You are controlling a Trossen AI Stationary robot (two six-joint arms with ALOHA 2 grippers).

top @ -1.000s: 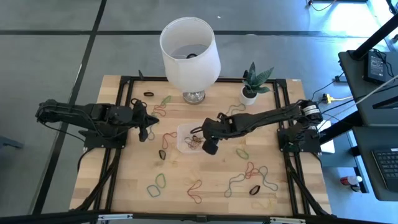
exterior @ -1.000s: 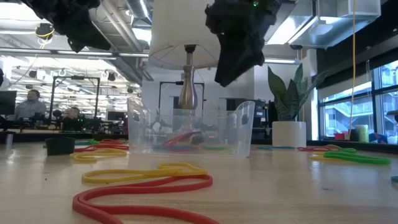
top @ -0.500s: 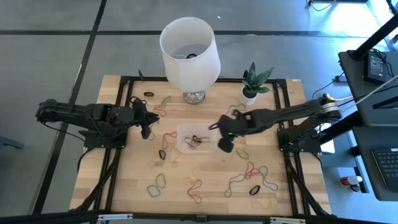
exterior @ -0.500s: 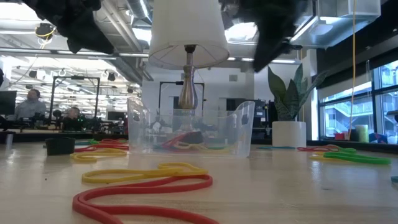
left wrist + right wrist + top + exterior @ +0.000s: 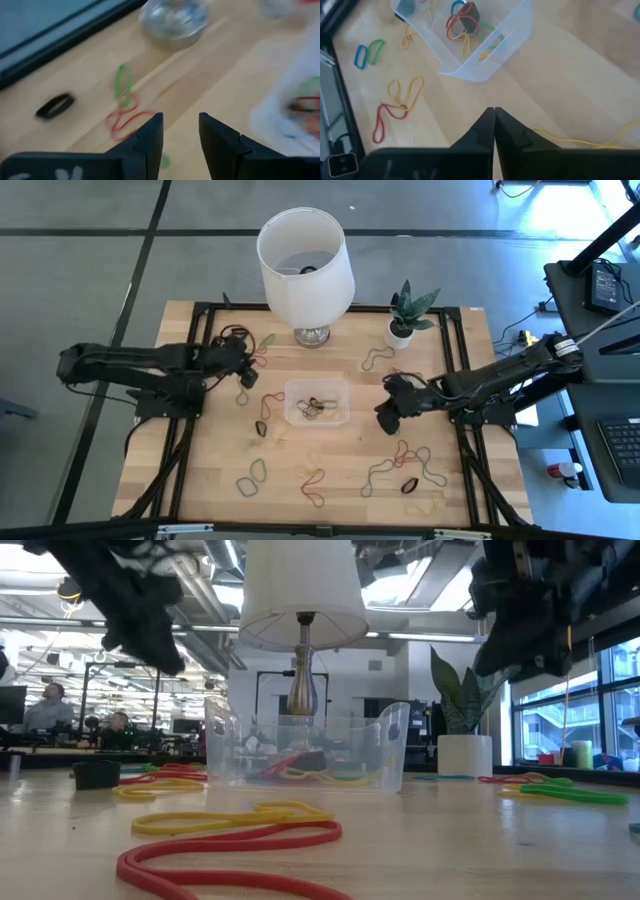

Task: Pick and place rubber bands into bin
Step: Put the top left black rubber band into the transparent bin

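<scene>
Sitting btwn both: bin [image 5: 317, 402]; right pincer [image 5: 385, 423] together, left pincer [image 5: 243, 372] apart.

one bin [image 5: 317, 402], one lamp [image 5: 304, 268], one plant [image 5: 405, 315].

The bin [image 5: 317, 401] sits mid-table, lamp [image 5: 305, 260] behind it, rubber bands [image 5: 400, 465] scattered around and inside it

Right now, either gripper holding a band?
No. Left gripper open over bare wood; right gripper fingers shut together, nothing between them.
</scene>
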